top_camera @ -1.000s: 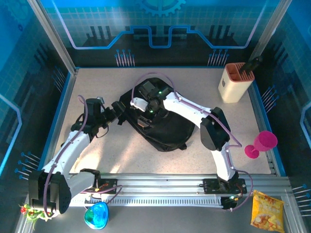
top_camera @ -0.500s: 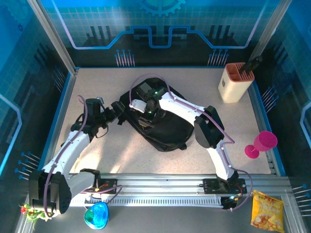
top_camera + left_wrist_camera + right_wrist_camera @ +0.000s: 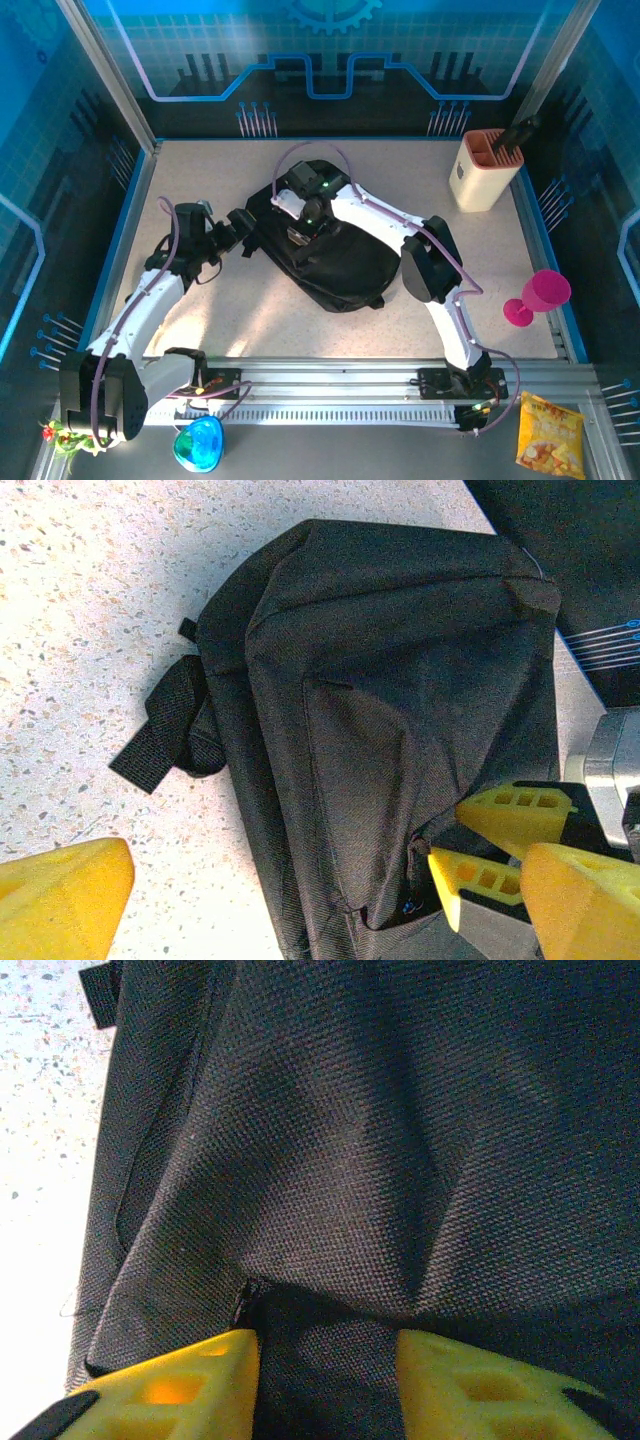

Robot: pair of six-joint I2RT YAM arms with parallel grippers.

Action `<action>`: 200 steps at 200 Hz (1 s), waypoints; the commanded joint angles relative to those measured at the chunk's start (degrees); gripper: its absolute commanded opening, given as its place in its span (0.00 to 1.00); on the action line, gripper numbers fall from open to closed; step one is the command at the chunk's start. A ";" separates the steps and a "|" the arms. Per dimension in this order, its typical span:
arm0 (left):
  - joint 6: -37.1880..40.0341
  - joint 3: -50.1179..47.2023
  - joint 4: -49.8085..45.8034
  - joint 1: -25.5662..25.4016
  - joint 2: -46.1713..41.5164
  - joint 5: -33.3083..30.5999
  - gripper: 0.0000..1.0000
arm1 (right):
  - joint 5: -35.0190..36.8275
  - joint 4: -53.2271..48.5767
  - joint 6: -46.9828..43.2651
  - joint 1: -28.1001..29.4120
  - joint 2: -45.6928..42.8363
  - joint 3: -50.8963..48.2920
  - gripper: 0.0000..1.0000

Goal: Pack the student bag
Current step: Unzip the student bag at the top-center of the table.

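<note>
The student bag (image 3: pixel 345 268) is a large black fabric backpack lying flat in the middle of the table. My left gripper (image 3: pixel 247 232) hovers at the bag's left end, wide open, its yellow fingers (image 3: pixel 60 895) straddling the bag (image 3: pixel 400 660) with nothing between them but fabric below. A black strap (image 3: pixel 165 725) sticks out onto the table. My right gripper (image 3: pixel 298 236) presses down on the bag's upper left part. Its yellow fingers (image 3: pixel 170 1385) stand partly open over the bag (image 3: pixel 350 1140) beside a dark opening in the fabric. Those same fingers (image 3: pixel 515 815) appear at the right of the left wrist view.
A beige knife block (image 3: pixel 487 170) stands at the back right corner. A pink goblet (image 3: pixel 540 295) is at the right edge. A yellow snack packet (image 3: pixel 548 432) and a blue object (image 3: pixel 198 445) lie in front of the rail, off the table.
The right gripper has slid a little toward the back left over the bag, and its jaws have narrowed over the fabric. The left arm has stayed still and open.
</note>
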 commanded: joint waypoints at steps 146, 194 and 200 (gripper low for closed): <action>-0.19 -1.38 -0.42 0.78 -1.13 1.21 0.99 | 0.65 -1.50 10.34 2.38 0.66 -2.06 0.49; -0.22 -1.63 -0.26 0.81 -1.19 1.35 0.99 | 2.73 -2.33 11.03 2.80 3.96 -1.02 0.38; -0.20 -1.69 -0.17 0.78 -1.13 1.47 0.99 | 3.12 -2.38 11.17 2.83 4.29 -0.90 0.36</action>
